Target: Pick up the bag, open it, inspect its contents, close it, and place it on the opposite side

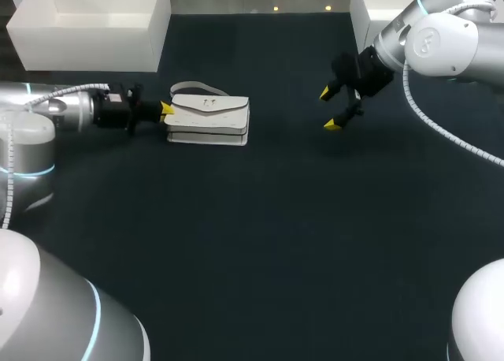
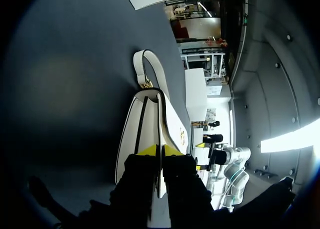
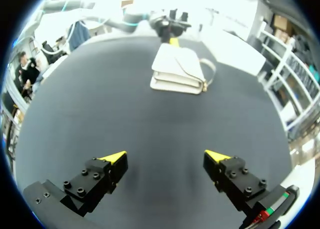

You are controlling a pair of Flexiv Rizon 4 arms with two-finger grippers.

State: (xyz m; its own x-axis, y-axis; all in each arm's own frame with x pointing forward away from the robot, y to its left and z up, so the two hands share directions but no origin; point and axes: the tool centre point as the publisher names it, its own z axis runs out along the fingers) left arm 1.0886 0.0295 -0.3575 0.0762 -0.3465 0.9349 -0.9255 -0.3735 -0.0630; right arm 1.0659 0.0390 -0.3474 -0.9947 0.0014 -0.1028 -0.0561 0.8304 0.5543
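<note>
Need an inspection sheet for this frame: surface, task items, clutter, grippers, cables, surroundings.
Surface: dark tabletop, no marks visible.
Job's things: white handbag lying on the left half, flap closed, strap on its far side.
Clutter: white bin at the far left edge, second white bin at the far right.
Grippers: left gripper pinched on the handbag's left end; right gripper open, apart from the handbag.
Cables: coiled white cable along the right arm.
Surroundings: lab room with a person and white racks.

Left arm point(image 1: 59, 110) stretched in low and level from the left side, left claw point(image 1: 166, 109) nearly closed, yellow tips pinching the bag point(image 1: 209, 118) end, right arm point(image 1: 441, 38) angled down from the far right corner, right claw point(image 1: 328, 109) spread wide, holding nothing
</note>
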